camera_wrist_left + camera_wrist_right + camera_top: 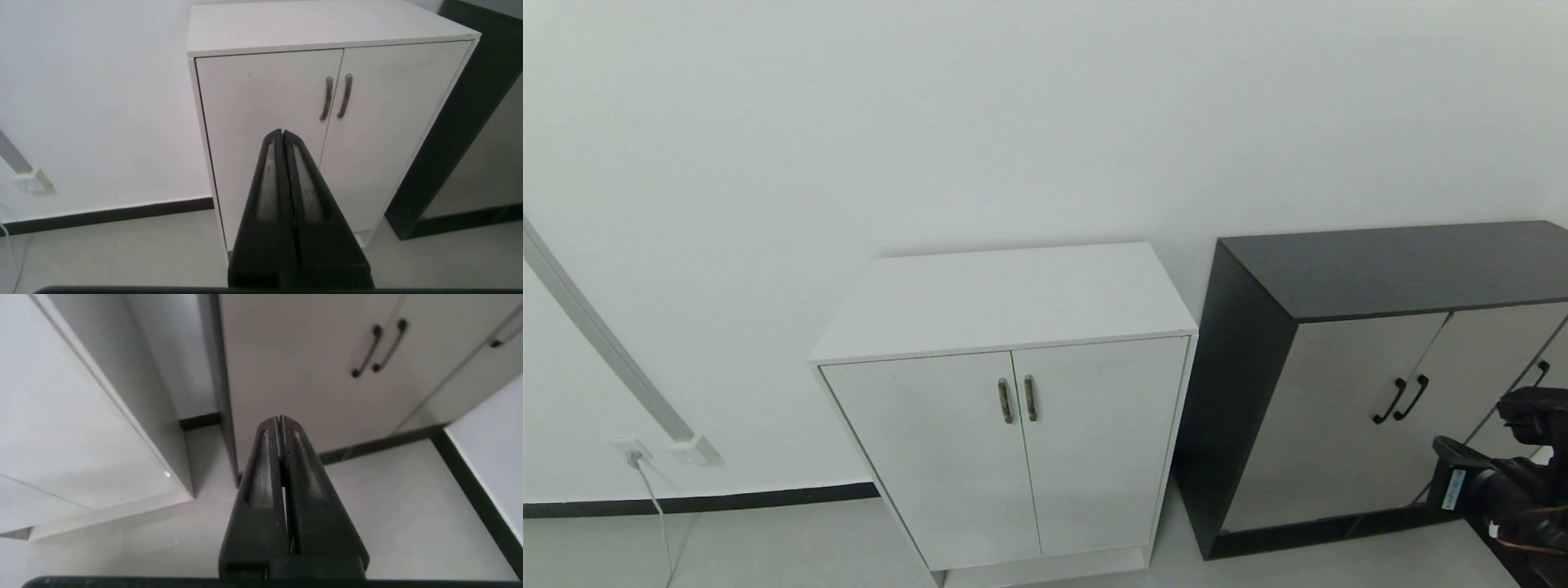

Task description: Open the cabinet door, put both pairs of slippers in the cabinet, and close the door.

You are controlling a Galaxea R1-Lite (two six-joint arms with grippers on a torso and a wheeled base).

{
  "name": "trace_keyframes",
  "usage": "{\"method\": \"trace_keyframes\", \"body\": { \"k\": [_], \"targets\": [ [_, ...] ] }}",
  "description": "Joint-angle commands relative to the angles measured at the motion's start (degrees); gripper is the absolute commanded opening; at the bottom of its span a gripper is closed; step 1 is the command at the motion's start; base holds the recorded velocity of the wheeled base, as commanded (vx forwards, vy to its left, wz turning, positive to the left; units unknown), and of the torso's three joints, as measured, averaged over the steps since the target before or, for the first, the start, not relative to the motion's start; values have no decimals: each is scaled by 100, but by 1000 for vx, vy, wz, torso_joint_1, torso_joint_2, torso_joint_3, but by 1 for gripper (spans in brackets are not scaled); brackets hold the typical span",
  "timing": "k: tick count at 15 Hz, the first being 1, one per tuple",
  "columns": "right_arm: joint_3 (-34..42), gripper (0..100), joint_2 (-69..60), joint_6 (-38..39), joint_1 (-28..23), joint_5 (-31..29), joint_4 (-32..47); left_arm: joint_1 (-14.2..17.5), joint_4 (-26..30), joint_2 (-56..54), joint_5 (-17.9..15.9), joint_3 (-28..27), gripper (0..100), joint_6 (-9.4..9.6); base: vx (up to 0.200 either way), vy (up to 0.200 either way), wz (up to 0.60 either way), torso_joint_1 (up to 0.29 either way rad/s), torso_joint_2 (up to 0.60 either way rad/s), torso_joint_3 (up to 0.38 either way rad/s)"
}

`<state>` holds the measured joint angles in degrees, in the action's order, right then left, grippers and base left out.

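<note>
Both doors (1013, 453) of the white cabinet (1005, 298) were shut, so I could not see anything of its inside. Its foot was cut off at the lower edge of the head view. It stood on the floor (768, 547) with its back to the wall (931, 122), and its two upright metal handles (1018, 399) sat side by side where the doors meet.

Just right of the white cabinet stood a dark cabinet (1380, 269) with pale doors, also shut, its contents hidden as well. Its far right end ran out of the picture, with a third black handle only partly visible there.

My left tool (283, 139) had its two fingers pressed together with nothing between them. It hung in front of the white cabinet, clear of it, its tip lined up with the left door below the handles.

My right tool (280, 429) was likewise closed on nothing, over the floor off the white cabinet's right front corner, before the dark cabinet.

Left of the white cabinet, low on the wall, a socket (630, 451) held a cable (658, 514) that dropped out of view.
</note>
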<state>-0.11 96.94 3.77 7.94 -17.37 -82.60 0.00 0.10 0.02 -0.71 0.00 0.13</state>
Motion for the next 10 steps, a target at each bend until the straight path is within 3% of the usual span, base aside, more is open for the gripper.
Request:
{"method": "trace_keyframes", "body": {
  "k": [1, 2, 4, 10],
  "targets": [
    [11, 0, -879, 1, -82, -3, 491, 0, -1, -2, 0, 0, 0, 4, 0, 0, 0, 0, 0, 0],
    [2, 0, -1889, -8, -90, -3, 1581, 0, -1, 6, 0, 0, 0, -5, 0, 0, 0, 0, 0, 0],
    [-24, 0, -2733, -8, -152, -3, 2609, 0, -1, 6, 0, 0, 0, 4, 0, 0, 0, 0, 0, 0],
    [-86, 0, -4921, -16, -345, 67, 4921, 0, -1, -2, 0, 0, 0, -5, 0, 0, 0, 0, 0, 0]
  ]
}}
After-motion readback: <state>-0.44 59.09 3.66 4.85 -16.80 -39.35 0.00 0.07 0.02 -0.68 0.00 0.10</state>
